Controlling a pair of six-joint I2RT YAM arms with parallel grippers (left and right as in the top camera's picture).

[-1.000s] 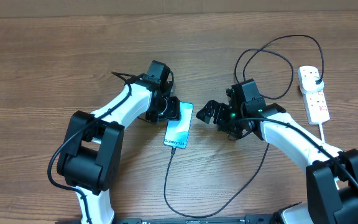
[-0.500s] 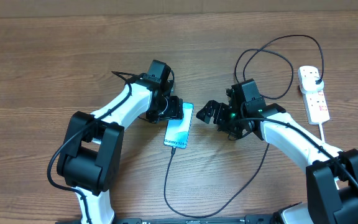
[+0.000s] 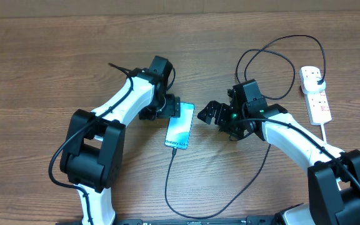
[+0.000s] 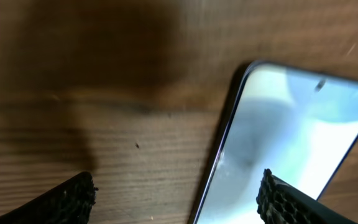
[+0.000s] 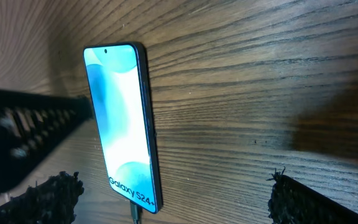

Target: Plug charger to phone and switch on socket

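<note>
Our left end effector [image 3: 166, 110] and right end effector [image 3: 209, 114] are both released, flanking the phone [image 3: 180, 125] mid-frame. The socket [image 3: 316, 95] at the right edge looks light and likely to slide, so we'd press straight down on top.

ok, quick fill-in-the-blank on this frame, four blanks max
The phone lies flat, screen facing ____. The cable enters its ____ edge. The power strip lies on the ____ arm's side. The right end effector is ____, holding nothing.
Missing: up, bottom, right, open.
</note>
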